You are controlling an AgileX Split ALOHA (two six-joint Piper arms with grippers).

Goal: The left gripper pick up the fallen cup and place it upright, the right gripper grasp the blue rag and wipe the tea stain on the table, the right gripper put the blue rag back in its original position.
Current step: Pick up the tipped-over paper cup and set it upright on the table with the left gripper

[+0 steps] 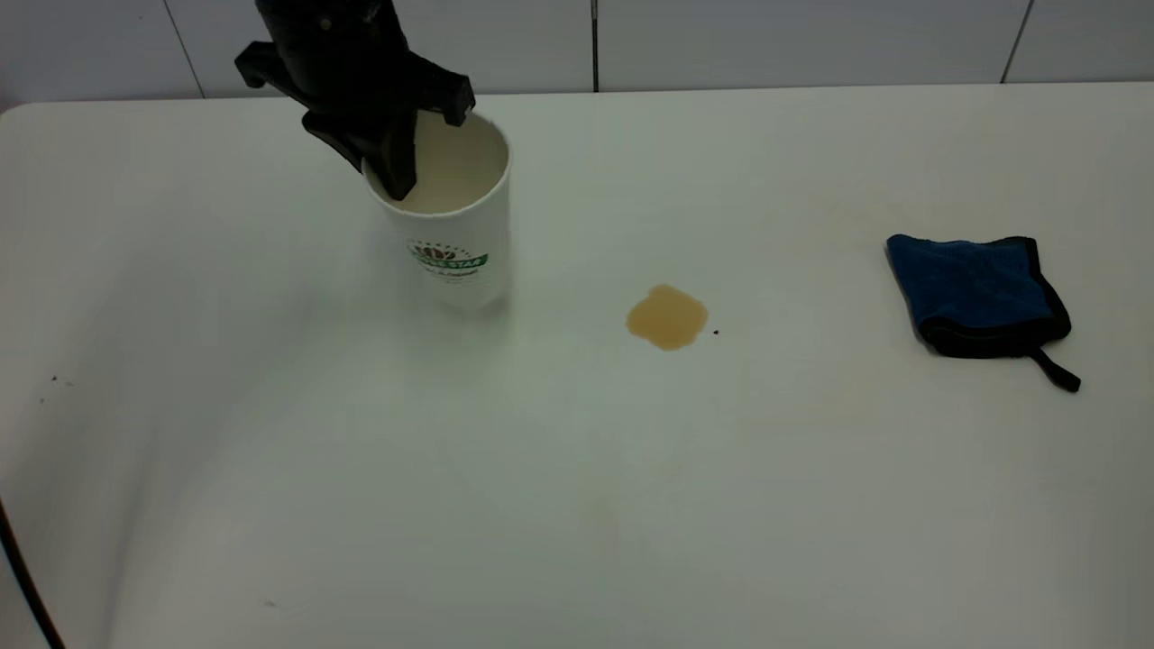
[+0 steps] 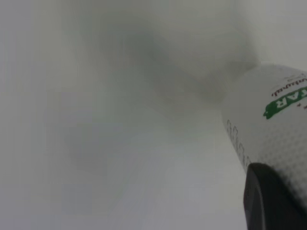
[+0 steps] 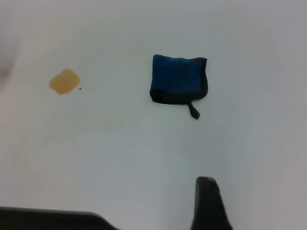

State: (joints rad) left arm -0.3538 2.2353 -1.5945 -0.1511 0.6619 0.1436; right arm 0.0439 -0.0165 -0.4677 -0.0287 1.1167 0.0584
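The black left hand (image 1: 401, 149) grips the rim of the tall white paper cup (image 1: 451, 225), now upright at ten o'clock on the white table (image 1: 577, 505), while the brown tea stain (image 1: 667, 317) and the folded blue rag (image 1: 978, 293) at three o'clock wait, untouched.

Behind my bench's far edge I see a wall of pale panels (image 1: 766, 41) split by dark seams (image 1: 595, 45). A tiny dark speck (image 1: 716, 333) lies near the bench's middle. A few faint specks (image 1: 56, 380) dot its left edge.
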